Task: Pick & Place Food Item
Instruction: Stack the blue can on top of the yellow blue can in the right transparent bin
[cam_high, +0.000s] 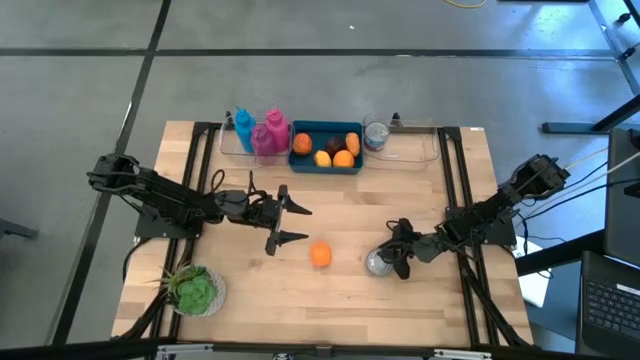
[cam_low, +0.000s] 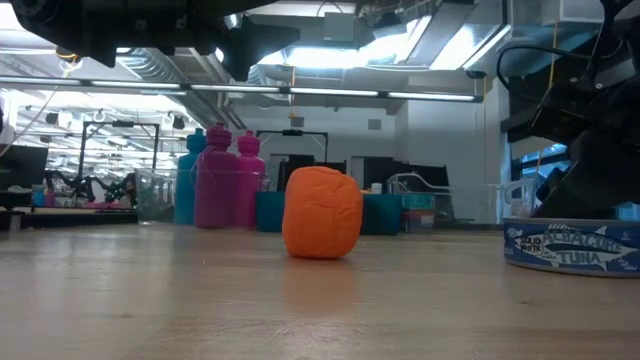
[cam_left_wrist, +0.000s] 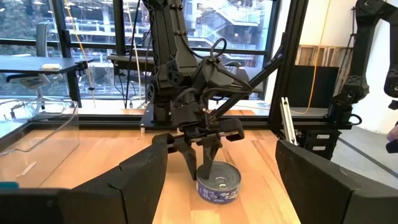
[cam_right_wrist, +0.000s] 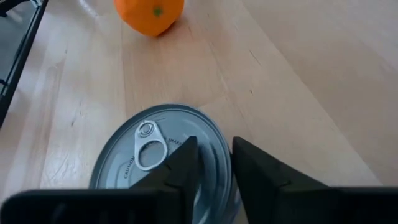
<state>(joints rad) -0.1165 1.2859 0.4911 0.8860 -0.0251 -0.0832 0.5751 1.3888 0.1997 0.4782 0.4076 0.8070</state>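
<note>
With my right tool (cam_high: 393, 262) low over the tuna can (cam_high: 378, 263), just beside the orange (cam_high: 320, 255), fingers narrowed astride its rim and gripping nothing, I'd close them on it; my left tool (cam_high: 290, 225) waits open beyond the orange.

Your high view looks straight down on the whole table (cam_high: 330, 290). Low view sits at tabletop level, facing the room. Left wrist view looks across at the tuna can (cam_left_wrist: 218, 183); right wrist view is close above it. All four share the can; three share the orange (cam_low: 322, 212).
</note>
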